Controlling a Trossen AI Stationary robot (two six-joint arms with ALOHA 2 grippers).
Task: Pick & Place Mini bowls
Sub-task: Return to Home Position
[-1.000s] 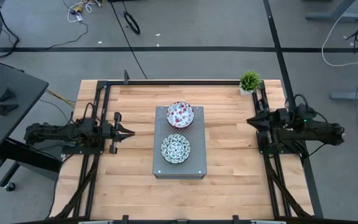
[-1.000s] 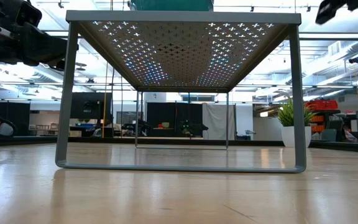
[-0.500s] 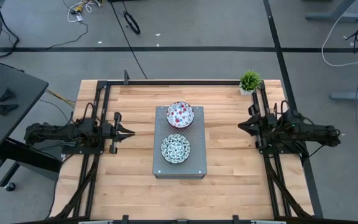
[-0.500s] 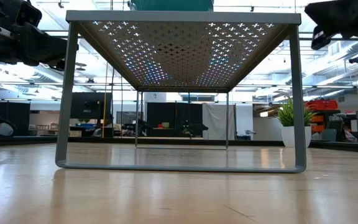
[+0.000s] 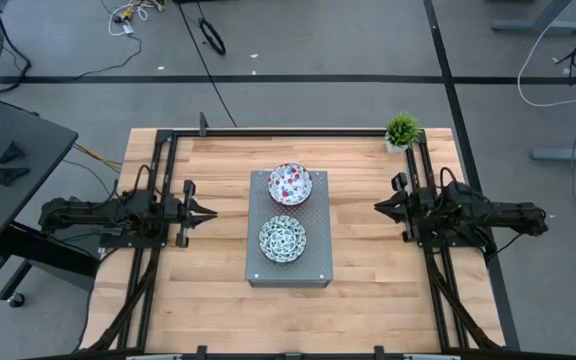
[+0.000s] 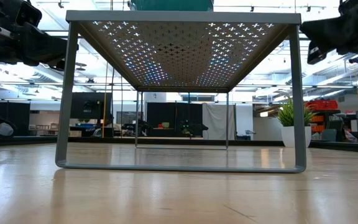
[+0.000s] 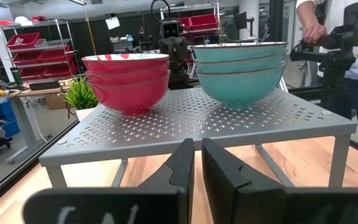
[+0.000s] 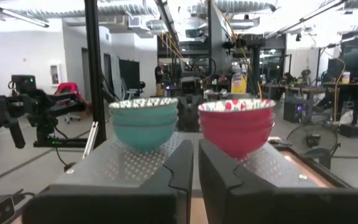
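Moved: right gripper [image 5: 378, 207] only. It has slid inward over the table [image 5: 208, 290] toward the shelf [image 5: 313, 255] and now mirrors its twin. All else is where it was.

Table: wood top, bare apart from the items below. No bowl is left on it.

Shelf: grey perforated stand, midway between the two sets of jaws and well apart from both.

Left gripper [image 5: 211, 211]: parked on its own side, pointing at the shelf. Jaws are closed to a thin slit, with nothing between them.

Right gripper: opposite, also pointing at the shelf. Jaws are likewise closed to a thin slit and empty.

Red stack [image 5: 290, 183]: three bowls nested on the shelf top. It stands ahead of both sets of jaws, off their line toward the plant end.

Green stack [image 5: 282, 238]: three bowls nested on the shelf top, just beside the red stack but not touching it. It sits off the jaws' line toward the other end. Both grippers aim roughly at the gap between the stacks.

Plant [image 5: 402, 130]: small pot at the table corner, to one side of the right jaws and not part of the job.

Status: all six bowls are shelved in two sorted stacks, so placing looks complete. What seems left is for the right arm to settle into rest, and it looks close to that.
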